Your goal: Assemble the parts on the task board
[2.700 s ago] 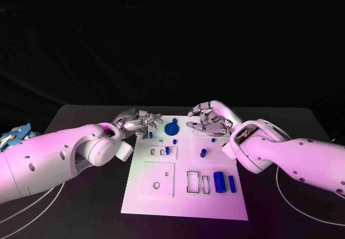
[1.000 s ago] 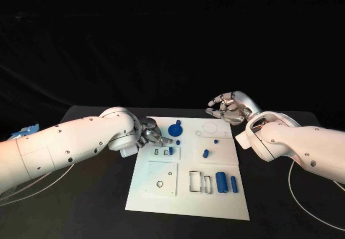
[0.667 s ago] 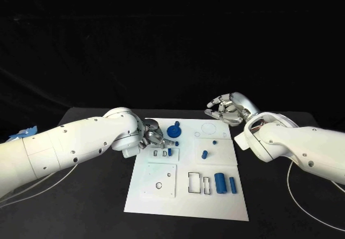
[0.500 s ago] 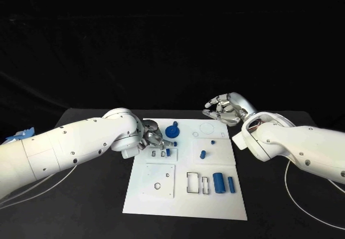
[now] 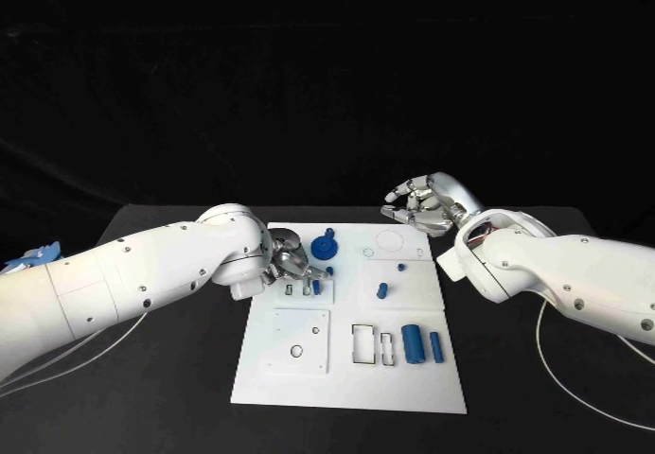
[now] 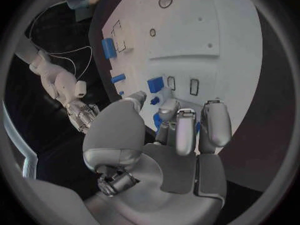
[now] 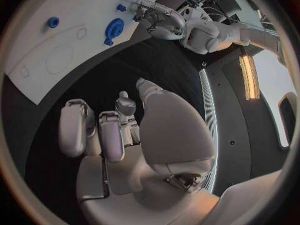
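Over task board (image 5: pixel 308 378) left edge, left robot hand (image 5: pixel 291 266) fingers curled; held part uncertain, hidden. Right robot hand (image 5: pixel 419 208) off far corner, curled, empty. Two blue cylinders (image 5: pixel 420 345) near board's front.

No text, label, brand or number can be read anywhere. The task board (image 5: pixel 358 378) is marked only by unlettered outlines.

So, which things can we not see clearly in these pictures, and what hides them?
- Head view: whether the left robot hand holds a small blue part; its white arm and curled fingers cover the spot on the white plastic task board.
- Left wrist view: the blue pieces under the fingertips; the fingers hide them.
- Right wrist view: the round blue part is too small for detail.
- Right robot hand: seems empty.
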Robot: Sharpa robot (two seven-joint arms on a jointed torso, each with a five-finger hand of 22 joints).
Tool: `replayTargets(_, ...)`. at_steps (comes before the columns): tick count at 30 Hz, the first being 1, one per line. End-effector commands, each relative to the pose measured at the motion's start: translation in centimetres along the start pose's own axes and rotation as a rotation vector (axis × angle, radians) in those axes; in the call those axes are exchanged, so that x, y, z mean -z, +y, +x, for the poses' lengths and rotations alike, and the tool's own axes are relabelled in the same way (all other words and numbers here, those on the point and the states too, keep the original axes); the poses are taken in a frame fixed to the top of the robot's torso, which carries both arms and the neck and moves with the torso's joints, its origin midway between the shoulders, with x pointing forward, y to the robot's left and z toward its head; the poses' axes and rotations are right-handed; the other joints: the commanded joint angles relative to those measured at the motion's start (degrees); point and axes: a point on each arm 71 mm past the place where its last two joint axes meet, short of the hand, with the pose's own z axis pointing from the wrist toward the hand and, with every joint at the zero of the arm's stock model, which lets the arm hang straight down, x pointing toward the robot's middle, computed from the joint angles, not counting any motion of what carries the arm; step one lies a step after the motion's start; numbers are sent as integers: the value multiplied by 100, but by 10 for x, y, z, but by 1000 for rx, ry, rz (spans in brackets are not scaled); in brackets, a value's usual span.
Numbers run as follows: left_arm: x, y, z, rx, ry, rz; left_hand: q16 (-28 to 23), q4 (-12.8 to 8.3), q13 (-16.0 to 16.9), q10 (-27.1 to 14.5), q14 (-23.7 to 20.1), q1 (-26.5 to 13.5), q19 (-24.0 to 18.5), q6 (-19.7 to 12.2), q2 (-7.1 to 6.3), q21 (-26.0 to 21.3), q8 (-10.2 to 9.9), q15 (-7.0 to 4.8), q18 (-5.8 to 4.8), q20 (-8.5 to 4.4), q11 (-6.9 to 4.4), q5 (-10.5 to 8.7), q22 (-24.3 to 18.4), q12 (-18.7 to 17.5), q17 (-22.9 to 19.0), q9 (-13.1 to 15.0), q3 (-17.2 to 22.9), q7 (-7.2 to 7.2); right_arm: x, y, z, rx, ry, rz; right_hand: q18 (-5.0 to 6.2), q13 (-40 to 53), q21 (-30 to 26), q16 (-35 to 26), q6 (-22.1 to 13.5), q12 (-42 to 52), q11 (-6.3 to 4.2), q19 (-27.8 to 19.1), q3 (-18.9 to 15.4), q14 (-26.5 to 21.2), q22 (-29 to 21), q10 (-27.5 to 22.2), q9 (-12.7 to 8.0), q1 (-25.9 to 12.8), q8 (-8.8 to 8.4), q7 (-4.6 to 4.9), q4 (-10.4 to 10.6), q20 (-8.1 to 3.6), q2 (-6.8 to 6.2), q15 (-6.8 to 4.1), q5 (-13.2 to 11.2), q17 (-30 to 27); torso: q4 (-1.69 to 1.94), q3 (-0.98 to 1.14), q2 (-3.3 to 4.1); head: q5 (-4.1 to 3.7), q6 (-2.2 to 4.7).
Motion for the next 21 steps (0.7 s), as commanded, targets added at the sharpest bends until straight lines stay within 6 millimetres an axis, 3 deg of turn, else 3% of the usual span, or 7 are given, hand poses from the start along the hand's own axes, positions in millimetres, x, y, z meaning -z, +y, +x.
replayTargets(1,0,-2,2,-10,29,6,34,-11,0,-51,464,15,28,-30,20,21,21,-39,-98,6,-4,24,9,-17,1006,6,-11,6,0,0,1,3,12,-2,117,-5,-30,-36,-37,-34,-19,-30,37,329,595,-37,6,-68,27,-1,4,4,-10,-47,39,490,6,-2,-1,10,-15)
replayTargets(21,0,-4,5,-20,63,29,57,-21,-2,-65,473,285,43,-59,1,44,41,-39,-107,7,-6,44,59,-32,1044,87,44,4,-1,-1,1,5,11,2,117,-5,-30,-36,-37,-34,-19,-30,37,329,595,-37,6,-68,27,-1,4,4,-10,-47,39,490,5,0,5,12,-36)
